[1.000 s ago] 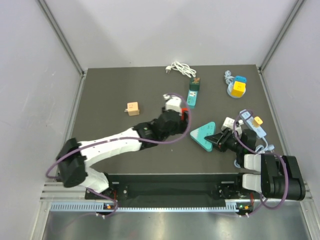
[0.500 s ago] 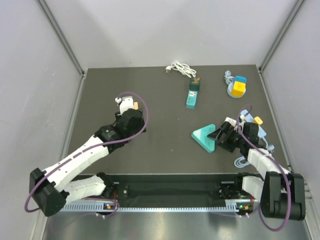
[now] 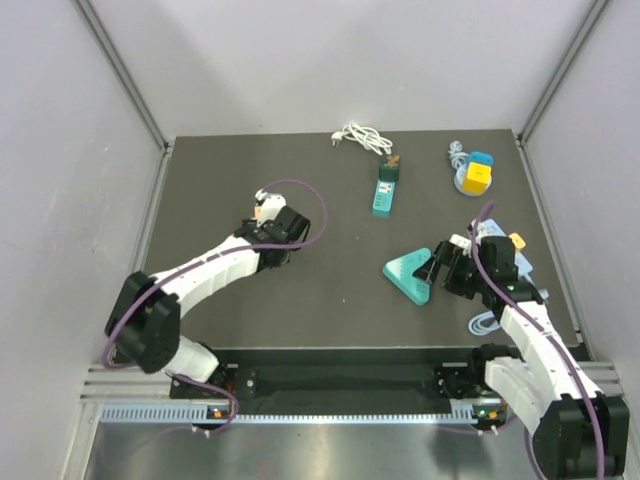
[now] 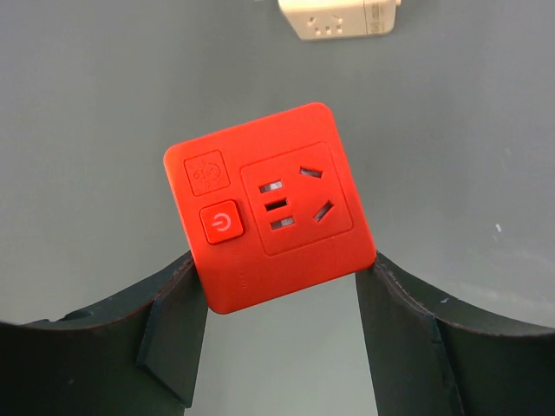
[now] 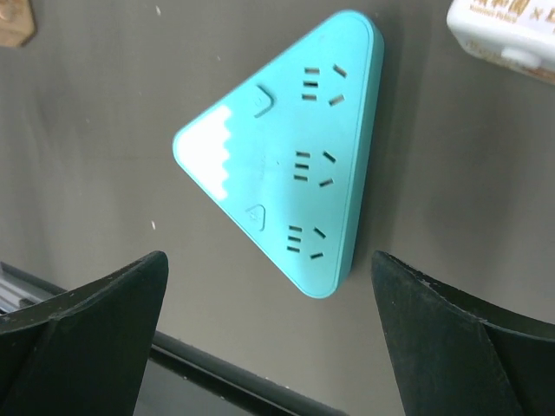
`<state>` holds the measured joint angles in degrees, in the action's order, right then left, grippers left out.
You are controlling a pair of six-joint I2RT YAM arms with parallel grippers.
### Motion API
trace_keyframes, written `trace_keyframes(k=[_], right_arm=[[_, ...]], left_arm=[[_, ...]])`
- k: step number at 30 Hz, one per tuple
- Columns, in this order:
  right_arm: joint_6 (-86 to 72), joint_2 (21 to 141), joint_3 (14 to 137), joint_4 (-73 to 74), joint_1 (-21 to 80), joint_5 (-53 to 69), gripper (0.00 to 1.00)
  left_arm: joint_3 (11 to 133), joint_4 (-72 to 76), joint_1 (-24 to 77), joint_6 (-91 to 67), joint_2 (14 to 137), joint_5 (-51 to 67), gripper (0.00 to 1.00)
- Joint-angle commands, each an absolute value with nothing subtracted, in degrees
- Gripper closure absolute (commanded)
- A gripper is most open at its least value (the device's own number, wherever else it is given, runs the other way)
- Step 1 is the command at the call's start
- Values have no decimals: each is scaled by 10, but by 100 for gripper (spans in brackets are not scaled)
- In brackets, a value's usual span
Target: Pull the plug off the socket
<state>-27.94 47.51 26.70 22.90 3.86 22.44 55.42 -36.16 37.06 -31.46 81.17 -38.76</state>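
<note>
A red cube socket [image 4: 269, 204] hangs above the mat between the pads of my left gripper [image 4: 277, 286], which is shut on its lower corners. Its face shows a power button and bare holes with no plug in them. From above, this gripper [image 3: 270, 212] is at the mat's left-centre. My right gripper [image 5: 269, 260] stands wide open over the near corner of a teal triangular power strip [image 5: 286, 156], and holds nothing. A white plug block [image 5: 503, 30] lies on the mat just beyond that strip. In the top view the right gripper [image 3: 437, 268] is at the strip's [image 3: 405, 272] right side.
A beige cube socket [image 4: 338, 17] lies just beyond the red one. A green strip [image 3: 386, 187] and a white cable [image 3: 362, 138] are at the back. A yellow-and-blue cube [image 3: 476, 175] is back right. A pale blue strip with a cable [image 3: 520, 272] lies along the right edge.
My left arm has swung from the mat's centre to the left, carrying the red socket. My right gripper has opened wide and stays by the teal strip.
</note>
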Motion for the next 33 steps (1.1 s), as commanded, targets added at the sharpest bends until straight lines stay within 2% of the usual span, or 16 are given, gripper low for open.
trace_keyframes(k=[1,6,13,18,22,23,26,33], right_arm=[[-265,480,279,249,53,206,0],[-263,497,273,238,59,214,0],[-263,491,272,236,60,217,0],[-262,489,272,236,61,219,0],[-263,487,272,240,62,217,0],[-263,487,273,242,63,216,0],[-264,487,277,247,67,211,0],[-276,483,290,265,95,185,0]], left_arm=[[612,-374,370,-285,865,-458,100],[662,-398,386,-270,940,-525,100],[700,-436,395,-243,1026,-540,100],[692,-415,396,-239,1033,-538,100],[692,-406,396,-227,1040,-528,79],[692,-405,396,-228,1041,-530,63],[686,-396,396,-227,1039,-526,44],[658,-364,395,-211,1004,-511,23]])
